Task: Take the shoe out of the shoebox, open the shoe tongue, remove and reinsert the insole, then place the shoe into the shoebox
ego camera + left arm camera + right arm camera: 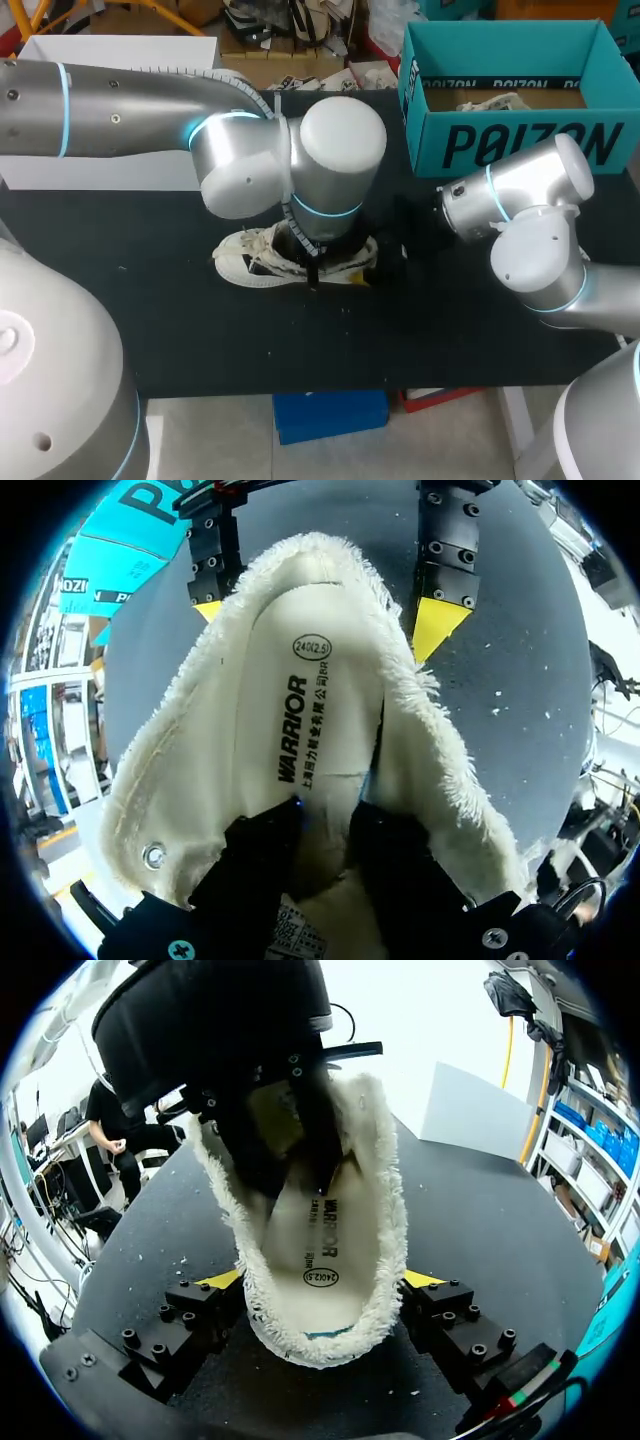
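Note:
A white shoe (pixel 255 262) with a fleecy lining lies mid-table on its sole, its heel toward my right arm (pixel 520 200). My left gripper (pixel 328 810) reaches down into the shoe's mouth from above. Its dark fingers (pixel 260 855) stand narrowly apart on the white printed insole (pixel 300 710), with their tips hidden. My right gripper (pixel 322 1280) straddles the heel, with a yellow tip (pixel 437 628) pressed to each side of the fleecy collar (pixel 385 1260). The teal shoebox (pixel 520 140) stands open at the back right.
The other white shoe lies inside the shoebox. The black tabletop (pixel 200 330) stretches in front of the shoe and to its left. My left arm's wrist (pixel 335 160) hangs over the shoe and hides its middle in the head view.

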You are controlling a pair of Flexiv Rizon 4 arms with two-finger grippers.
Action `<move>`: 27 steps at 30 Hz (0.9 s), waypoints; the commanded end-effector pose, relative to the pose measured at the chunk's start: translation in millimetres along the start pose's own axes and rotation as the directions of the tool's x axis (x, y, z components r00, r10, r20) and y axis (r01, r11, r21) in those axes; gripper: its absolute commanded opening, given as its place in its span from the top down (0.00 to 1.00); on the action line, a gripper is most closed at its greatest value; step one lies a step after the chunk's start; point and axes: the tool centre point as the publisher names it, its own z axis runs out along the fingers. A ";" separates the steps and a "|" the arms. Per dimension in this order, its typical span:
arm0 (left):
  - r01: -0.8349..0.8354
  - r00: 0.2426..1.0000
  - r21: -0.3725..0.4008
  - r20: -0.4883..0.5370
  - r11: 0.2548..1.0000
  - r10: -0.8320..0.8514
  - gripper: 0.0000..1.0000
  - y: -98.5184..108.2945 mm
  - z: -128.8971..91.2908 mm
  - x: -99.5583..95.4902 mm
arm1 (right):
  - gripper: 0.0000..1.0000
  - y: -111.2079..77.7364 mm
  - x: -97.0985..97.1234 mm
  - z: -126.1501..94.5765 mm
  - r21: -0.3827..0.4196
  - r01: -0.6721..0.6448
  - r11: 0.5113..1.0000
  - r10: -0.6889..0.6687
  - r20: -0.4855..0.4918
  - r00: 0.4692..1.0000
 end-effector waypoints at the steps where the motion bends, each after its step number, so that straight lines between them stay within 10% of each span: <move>1: 0.014 0.996 0.023 0.093 1.000 -0.017 0.64 4.9 20.6 10.9 | 1.00 -1.3 -1.6 1.4 0.002 -0.002 1.000 0.002 0.000 1.000; 27: 0.046 0.953 0.156 0.288 0.987 -0.090 0.73 2.4 21.6 -5.3 | 1.00 -1.3 -1.6 1.4 0.002 -0.002 1.000 0.002 0.000 1.000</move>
